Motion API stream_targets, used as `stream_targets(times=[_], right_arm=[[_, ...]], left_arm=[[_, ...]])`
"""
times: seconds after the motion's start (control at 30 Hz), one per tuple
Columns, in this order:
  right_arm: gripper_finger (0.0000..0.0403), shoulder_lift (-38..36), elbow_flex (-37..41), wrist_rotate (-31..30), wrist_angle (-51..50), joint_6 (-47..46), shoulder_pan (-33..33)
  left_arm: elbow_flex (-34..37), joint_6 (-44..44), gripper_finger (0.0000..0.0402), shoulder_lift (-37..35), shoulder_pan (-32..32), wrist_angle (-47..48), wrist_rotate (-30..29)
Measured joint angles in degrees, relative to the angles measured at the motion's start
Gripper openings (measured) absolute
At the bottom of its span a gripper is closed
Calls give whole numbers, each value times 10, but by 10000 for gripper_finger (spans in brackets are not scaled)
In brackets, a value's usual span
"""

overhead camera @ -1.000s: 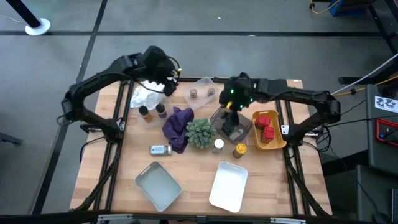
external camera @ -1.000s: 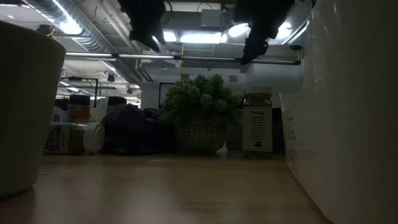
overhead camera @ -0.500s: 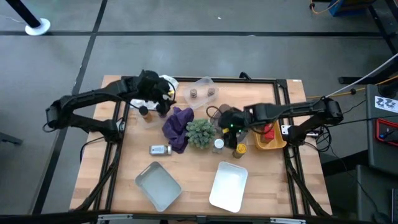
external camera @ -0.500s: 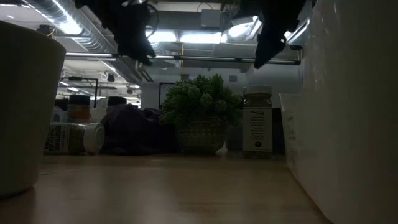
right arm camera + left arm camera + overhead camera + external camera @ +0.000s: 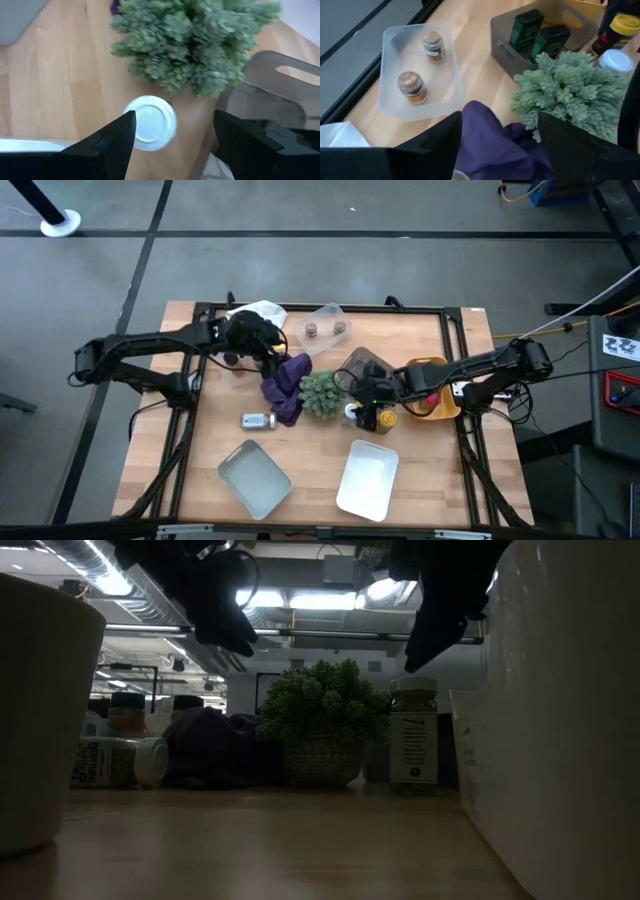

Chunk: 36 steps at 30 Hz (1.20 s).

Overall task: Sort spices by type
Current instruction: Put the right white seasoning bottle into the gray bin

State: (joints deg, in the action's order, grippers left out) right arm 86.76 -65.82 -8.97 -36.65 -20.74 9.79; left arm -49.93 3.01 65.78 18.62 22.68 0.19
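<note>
White-capped jar (image 5: 150,123) stands upright on the wood just beside the spiky plant (image 5: 192,42), and the right gripper (image 5: 170,145), which a second ago hung over the grey bin (image 5: 372,372) of dark green tins (image 5: 527,29), has swung down to hover right above it with fingers spread wide and empty, so this jar looks like the next pick. Meanwhile the left gripper (image 5: 497,135) has come from the table's far edge to above the purple cloth (image 5: 286,383), also wide open and carrying nothing. No spice has changed place in that second.
</note>
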Motion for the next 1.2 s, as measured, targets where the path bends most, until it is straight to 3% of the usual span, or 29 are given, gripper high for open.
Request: stream_targets(times=[0.3,0.43,0.97,1.2], right_arm=[[266,8,18,-3,43,-2,31],[266,18,19,-33,42,-2,43],[265,62,18,-50,41,0,41],[208,61,18,-43,42,0,41]], left_arm=[[0,16,244,0,-28,-14,0],[0,17,244,0,-38,-13,0],[0,17,244,1,-74,-13,0],[0,34,244,1,-88,-12,0]])
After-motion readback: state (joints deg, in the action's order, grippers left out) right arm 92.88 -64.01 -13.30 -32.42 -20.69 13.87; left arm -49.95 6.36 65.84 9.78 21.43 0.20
